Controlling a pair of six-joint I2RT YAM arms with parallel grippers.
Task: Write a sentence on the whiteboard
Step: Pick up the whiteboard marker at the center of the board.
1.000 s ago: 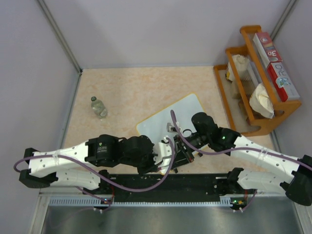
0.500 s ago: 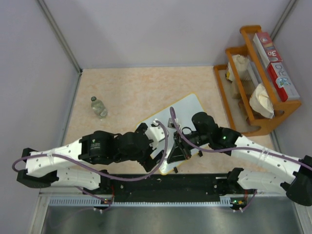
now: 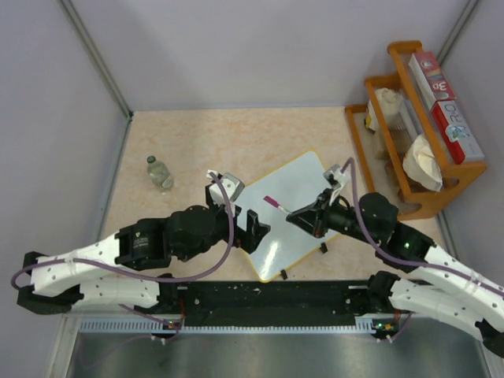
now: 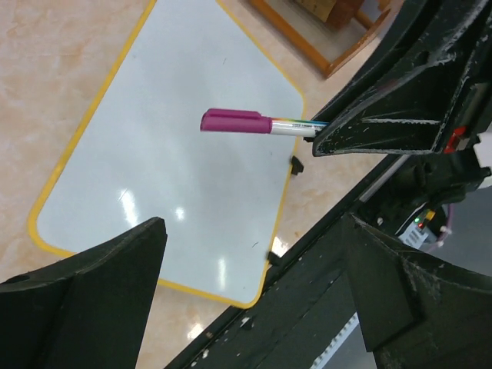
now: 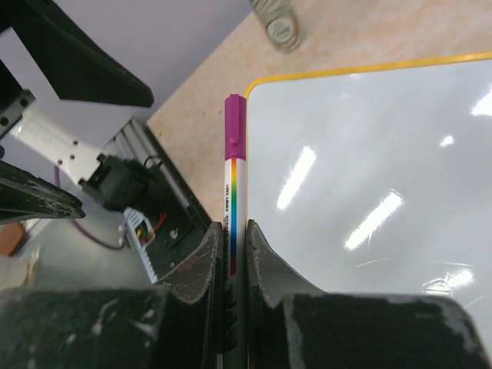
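The whiteboard [image 4: 154, 169] lies blank, the right fingers [image 5: 196, 265] clamp a capped marker [image 5: 234, 184] over it, and the left fingers [image 4: 100, 269], spread wide, likely take the marker next.

Left hand [image 4: 254, 223] spread wide, right hand [image 5: 233, 231] pinched on a marker [image 5: 234, 138], both arms angled inward

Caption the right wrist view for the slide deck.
Right gripper shut on a capped purple marker, held over the whiteboard; no writing visible.
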